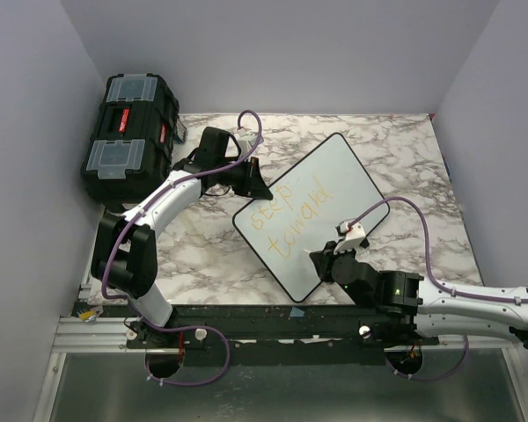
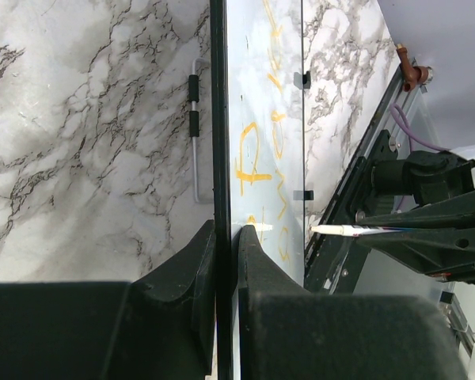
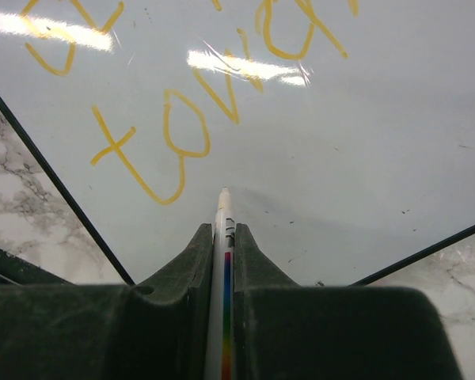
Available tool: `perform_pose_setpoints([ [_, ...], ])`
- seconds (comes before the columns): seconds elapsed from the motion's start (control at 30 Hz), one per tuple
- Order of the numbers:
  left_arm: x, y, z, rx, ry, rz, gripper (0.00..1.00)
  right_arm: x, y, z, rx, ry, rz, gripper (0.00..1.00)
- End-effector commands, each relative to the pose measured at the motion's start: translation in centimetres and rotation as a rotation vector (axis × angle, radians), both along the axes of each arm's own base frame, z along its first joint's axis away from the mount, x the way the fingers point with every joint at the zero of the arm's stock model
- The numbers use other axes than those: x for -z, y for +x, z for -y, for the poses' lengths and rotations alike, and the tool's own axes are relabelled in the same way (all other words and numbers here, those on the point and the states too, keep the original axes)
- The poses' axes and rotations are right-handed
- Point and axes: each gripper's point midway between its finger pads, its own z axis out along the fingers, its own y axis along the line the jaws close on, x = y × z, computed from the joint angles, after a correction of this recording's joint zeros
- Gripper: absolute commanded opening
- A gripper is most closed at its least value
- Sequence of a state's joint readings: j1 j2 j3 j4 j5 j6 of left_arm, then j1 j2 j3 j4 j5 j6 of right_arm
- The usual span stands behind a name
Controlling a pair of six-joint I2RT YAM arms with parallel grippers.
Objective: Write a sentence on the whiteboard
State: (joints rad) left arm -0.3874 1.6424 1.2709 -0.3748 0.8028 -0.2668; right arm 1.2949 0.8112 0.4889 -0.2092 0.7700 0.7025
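The whiteboard lies tilted on the marble table, with the sentence in yellow-orange reading "step" and "toward" in two lines. My left gripper is shut on the whiteboard's black rim, one finger on each side. My right gripper is shut on a white marker with a rainbow stripe. The marker's tip points at the bare board just below the "t-o" of the writing. I cannot tell whether the tip touches. The marker also shows in the left wrist view.
A black toolbox stands at the table's far left, behind my left arm. Grey walls close in on three sides. A metal rail runs along the near edge. A thin wire bracket with black grips lies beside the board.
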Motion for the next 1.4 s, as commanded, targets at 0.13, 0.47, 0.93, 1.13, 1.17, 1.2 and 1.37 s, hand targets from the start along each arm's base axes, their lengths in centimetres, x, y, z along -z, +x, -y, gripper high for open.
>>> perform_pose_setpoints([
  [0.13,1.8,1.7,-0.9,-0.004,0.080,0.125,0.00,0.1,0.4,-0.6,0.007,0.002,0.029,0.01],
  [0.47,1.7,1.6,-0.9,-0.003,0.076,0.126,0.00,1.7,0.4,-1.9,-0.018,-0.064,-0.004,0.01],
  [0.93,1.6,1.5,-0.9,-0.001,0.072,0.127,0.00,3.4,-0.9,-3.1,-0.116,-0.115,-0.063,0.01],
  [1.13,1.5,1.5,-0.9,-0.002,0.070,0.128,0.00,4.9,-1.9,-2.6,-0.140,-0.149,-0.129,0.01],
  [1.17,1.5,1.6,-0.9,-0.002,0.070,0.127,0.00,5.1,-2.0,-2.4,-0.141,-0.156,-0.137,0.01],
  [1.2,1.5,1.5,-0.9,-0.002,0.070,0.128,0.00,5.3,-2.1,-2.1,-0.135,-0.163,-0.144,0.01],
  [1.37,1.4,1.5,-0.9,-0.002,0.069,0.130,0.00,5.3,-2.0,-0.7,-0.080,-0.177,-0.158,0.01],
])
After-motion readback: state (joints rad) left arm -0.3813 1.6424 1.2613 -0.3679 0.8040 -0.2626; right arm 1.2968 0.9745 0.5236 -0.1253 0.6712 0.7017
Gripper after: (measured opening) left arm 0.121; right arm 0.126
